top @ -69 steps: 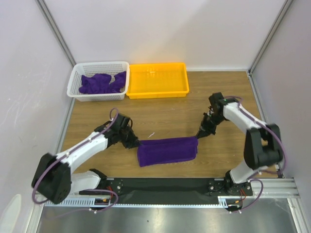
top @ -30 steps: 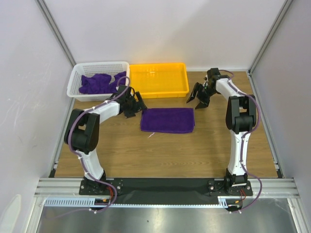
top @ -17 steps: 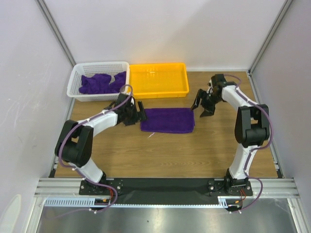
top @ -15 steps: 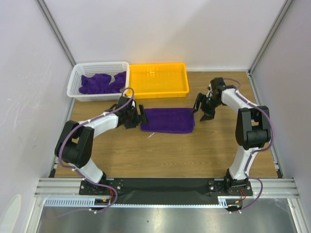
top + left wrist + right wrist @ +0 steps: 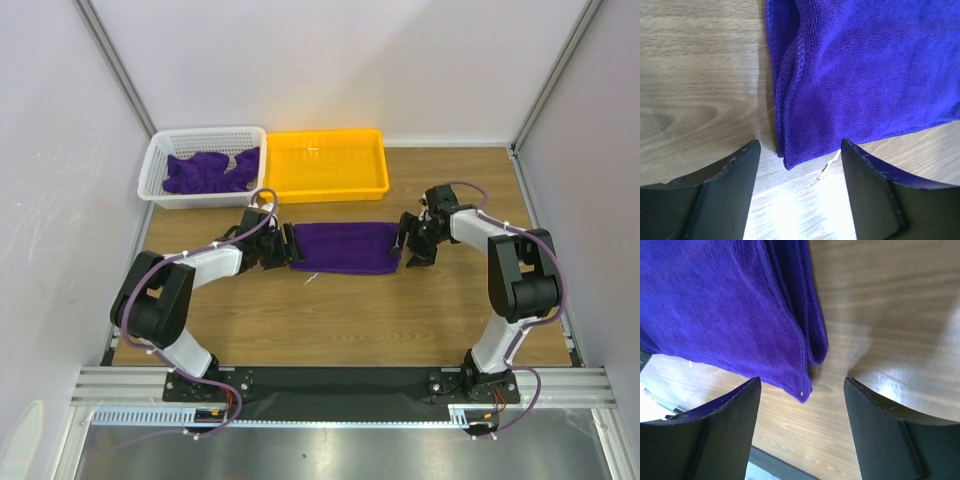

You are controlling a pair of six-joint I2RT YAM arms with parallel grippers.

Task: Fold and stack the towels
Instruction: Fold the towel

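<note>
A folded purple towel [image 5: 345,246] lies flat on the wooden table, just in front of the yellow tray [image 5: 324,165]. My left gripper [image 5: 287,246] is open at the towel's left edge, its near left corner [image 5: 790,159] lying between the fingers and untouched. My right gripper [image 5: 409,244] is open at the towel's right edge, with the near right corner [image 5: 802,390] between its fingers, also untouched. More purple towels [image 5: 210,171] lie crumpled in the white basket [image 5: 156,160].
The basket and the yellow tray stand side by side at the back of the table. A small white scrap [image 5: 312,278] lies on the wood in front of the towel's left corner. White walls and metal frame posts close in the table on three sides.
Both grippers have come down to the towel's two short edges. The left jaws have opened. The towel itself has not moved.
</note>
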